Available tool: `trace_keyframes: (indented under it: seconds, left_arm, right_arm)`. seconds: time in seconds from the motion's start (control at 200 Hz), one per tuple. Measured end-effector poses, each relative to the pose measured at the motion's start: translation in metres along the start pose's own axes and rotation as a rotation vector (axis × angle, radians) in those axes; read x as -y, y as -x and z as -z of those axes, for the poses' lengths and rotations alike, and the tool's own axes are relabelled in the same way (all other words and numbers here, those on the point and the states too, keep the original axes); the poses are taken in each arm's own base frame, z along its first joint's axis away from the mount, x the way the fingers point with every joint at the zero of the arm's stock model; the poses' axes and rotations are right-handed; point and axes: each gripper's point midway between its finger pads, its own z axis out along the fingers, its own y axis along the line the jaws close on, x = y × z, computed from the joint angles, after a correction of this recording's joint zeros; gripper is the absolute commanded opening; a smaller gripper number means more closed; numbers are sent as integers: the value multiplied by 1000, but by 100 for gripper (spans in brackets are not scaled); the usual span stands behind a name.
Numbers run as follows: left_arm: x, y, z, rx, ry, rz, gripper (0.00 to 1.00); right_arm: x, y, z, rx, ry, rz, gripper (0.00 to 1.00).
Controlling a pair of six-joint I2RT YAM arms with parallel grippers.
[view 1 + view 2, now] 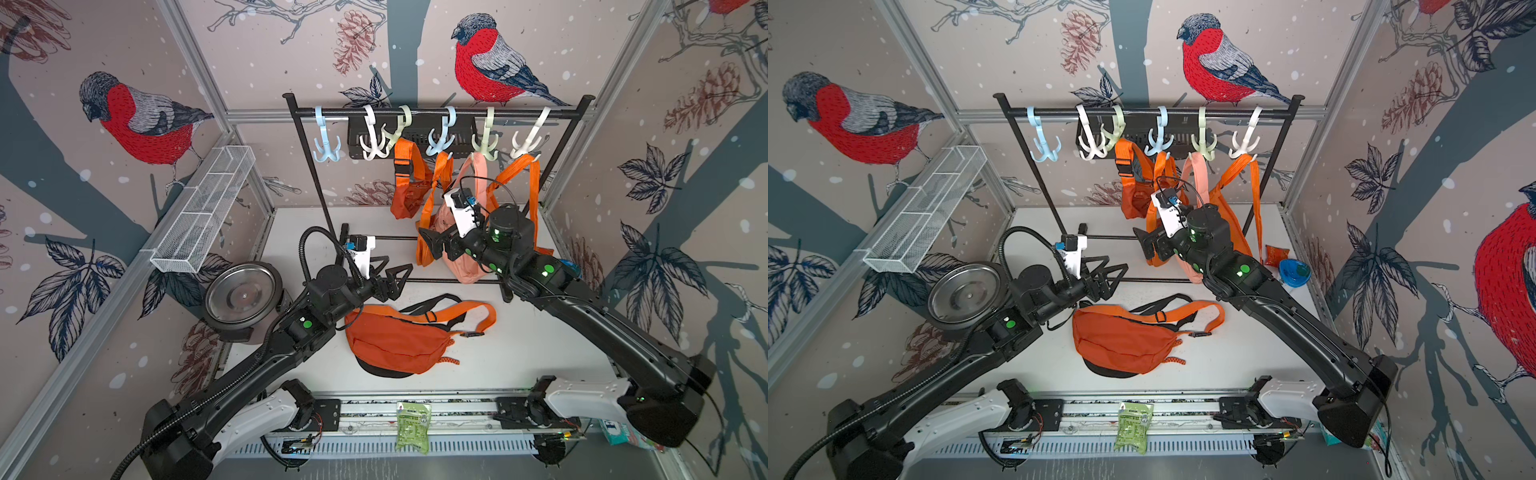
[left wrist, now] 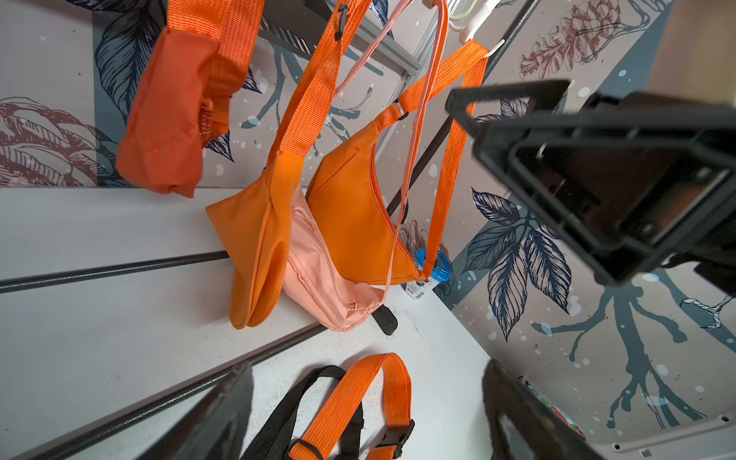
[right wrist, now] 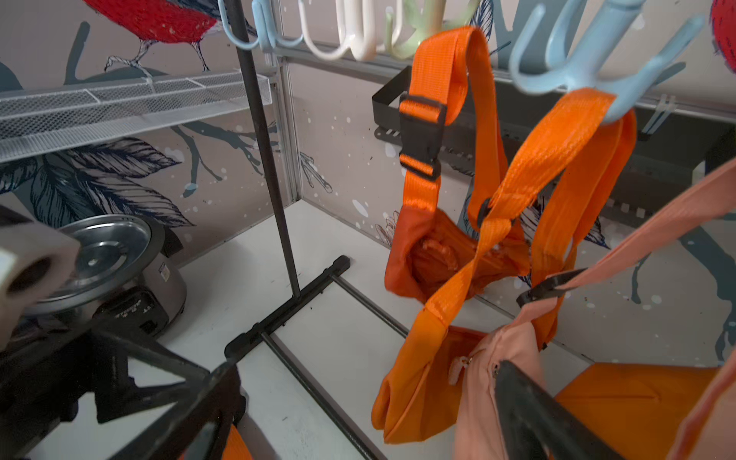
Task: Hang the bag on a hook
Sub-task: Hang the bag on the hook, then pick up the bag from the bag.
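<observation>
The orange waist bag (image 1: 399,347) lies flat on the white tabletop (image 1: 528,353), not on any hook. Its ribbed orange webbing strap (image 1: 465,311) and a black strap loop loosely behind it. The left gripper (image 1: 397,268) hovers just behind and above the bag, jaws wide with nothing between them. The right gripper (image 1: 428,246) is up among the hung bags, jaws also wide. One of its fingers is just beside the peach bag (image 1: 463,270); whether it touches cannot be told.

Behind stands a black tubular metal rack (image 1: 436,111) whose floor bars cross the tabletop. Six glossy plastic claw hooks hang from its rail. The pale blue hook (image 1: 326,145) and the white hook (image 1: 372,143) at the left end are bare. The four to their right carry three soft orange fabric bags and the peach one, crowding that side.

A white wire-mesh basket (image 1: 208,208) is fixed to the left wall. A rice cooker (image 1: 243,297) with a shiny steel lid sits below it. A crinkled green packet (image 1: 412,426) lies on the front rail.
</observation>
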Motion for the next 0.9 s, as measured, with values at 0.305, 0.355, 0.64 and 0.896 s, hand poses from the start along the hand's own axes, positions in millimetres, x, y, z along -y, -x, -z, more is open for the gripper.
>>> trace_keyframes:
  seconds: [0.305,0.355,0.64,0.896]
  left_arm:
    - [-14,-18,18,5,34,-4,87]
    - [-19,-23,22,2,49,-2,87]
    - [-53,-40,52,37,162,66,88]
    - [-66,-40,66,64,216,98,88]
  right_arm:
    - [-20,-73,10,-113,55,-29,100]
    - [-31,-88,11,-142,83,-20,100]
    - [-110,-165,22,-319,278,88,100]
    - [-163,-240,25,-548,400,194,100]
